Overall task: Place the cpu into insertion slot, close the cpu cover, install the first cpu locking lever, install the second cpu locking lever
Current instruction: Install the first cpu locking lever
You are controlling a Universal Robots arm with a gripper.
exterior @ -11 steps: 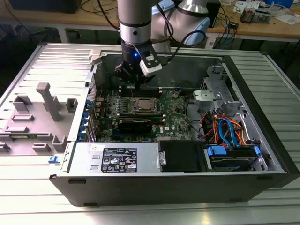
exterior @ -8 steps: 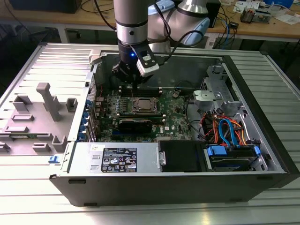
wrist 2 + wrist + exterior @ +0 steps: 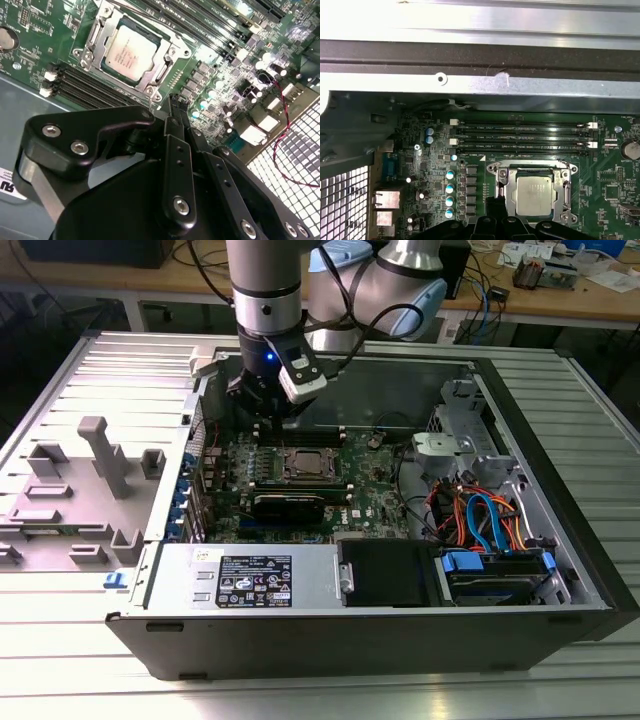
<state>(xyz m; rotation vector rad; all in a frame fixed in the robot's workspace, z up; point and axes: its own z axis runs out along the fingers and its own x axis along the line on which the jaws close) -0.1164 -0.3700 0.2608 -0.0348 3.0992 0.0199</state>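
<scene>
We see the cpu lying flat in the slot. The cover is down around it, and the chip's top shows through the window. Our gripper hangs above the board just beside the slot, its fingers drawn together on nothing, clear of the cpu.

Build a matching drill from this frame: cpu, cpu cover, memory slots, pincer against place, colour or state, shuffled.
1 cpu
2 cpu cover
3 memory slots
4 pincer

A long black rows with white end clips
B silver frame lying flat around the chip
C dull grey square, seen through the frame's window
D black, hanging above the green board

Pairs: 1-C, 2-B, 3-A, 4-D
</scene>
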